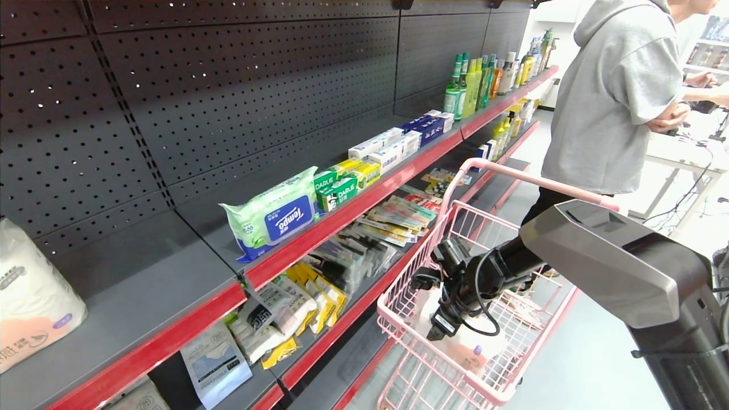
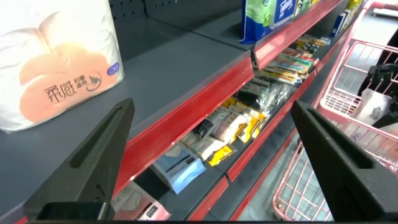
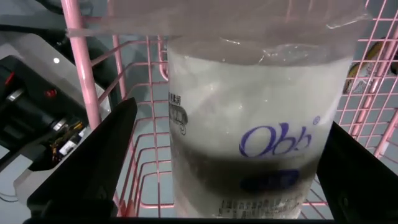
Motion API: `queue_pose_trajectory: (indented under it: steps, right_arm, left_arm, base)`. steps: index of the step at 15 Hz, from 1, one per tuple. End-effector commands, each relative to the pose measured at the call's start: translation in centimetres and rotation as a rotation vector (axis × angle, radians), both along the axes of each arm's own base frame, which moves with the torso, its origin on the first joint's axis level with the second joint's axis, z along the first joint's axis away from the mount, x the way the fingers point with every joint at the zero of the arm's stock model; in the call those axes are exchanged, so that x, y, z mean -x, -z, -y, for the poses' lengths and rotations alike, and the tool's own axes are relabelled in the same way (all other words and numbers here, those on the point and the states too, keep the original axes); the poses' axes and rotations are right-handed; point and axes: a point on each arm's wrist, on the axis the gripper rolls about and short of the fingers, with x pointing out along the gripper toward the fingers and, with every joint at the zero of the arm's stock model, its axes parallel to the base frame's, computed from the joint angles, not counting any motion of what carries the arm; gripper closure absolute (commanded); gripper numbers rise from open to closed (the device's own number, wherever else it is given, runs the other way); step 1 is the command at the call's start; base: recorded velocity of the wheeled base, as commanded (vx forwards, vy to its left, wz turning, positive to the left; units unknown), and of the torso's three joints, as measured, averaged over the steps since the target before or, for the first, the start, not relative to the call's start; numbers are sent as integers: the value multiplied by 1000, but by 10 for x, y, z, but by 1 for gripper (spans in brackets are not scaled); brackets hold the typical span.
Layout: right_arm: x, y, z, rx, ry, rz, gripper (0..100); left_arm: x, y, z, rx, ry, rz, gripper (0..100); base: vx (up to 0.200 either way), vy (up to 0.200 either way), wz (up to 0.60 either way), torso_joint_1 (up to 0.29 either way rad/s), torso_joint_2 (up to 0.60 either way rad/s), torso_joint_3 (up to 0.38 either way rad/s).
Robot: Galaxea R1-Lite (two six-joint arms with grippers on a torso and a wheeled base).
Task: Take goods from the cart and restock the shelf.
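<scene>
The right hand point(image 1: 443, 324) is down inside the pink cart point(image 1: 398, 319), its fingers apart on either side of a plastic-wrapped pack point(image 3: 249, 124), with a gap showing on one side. Centre it, close gently on the soft wrap, then lift straight up past the wire rim. The left hand point(image 2: 211, 106) hangs spread beside the shelf point(image 1: 171, 267).
</scene>
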Motion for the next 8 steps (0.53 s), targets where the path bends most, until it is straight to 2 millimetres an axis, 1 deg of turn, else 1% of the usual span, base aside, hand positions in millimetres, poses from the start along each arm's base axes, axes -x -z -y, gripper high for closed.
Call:
queue_pose_trajectory:
  steps: [1, 4, 8]
  right_arm:
    - [0, 2, 1, 1, 0, -6, 0]
    - [0, 2, 1, 2, 2, -4, 0]
    - [-7, -3, 4, 4, 13, 23, 0]
  left_arm:
    - [0, 0, 0, 1, 0, -1, 0]
    - [0, 0, 0, 1, 0, -1, 0]
    - [0, 0, 0, 1, 0, -1, 0]
  base:
    - [0, 0, 0, -134, 325, 193]
    - [0, 0, 0, -123, 318, 178]
    - [0, 0, 0, -9, 19, 14]
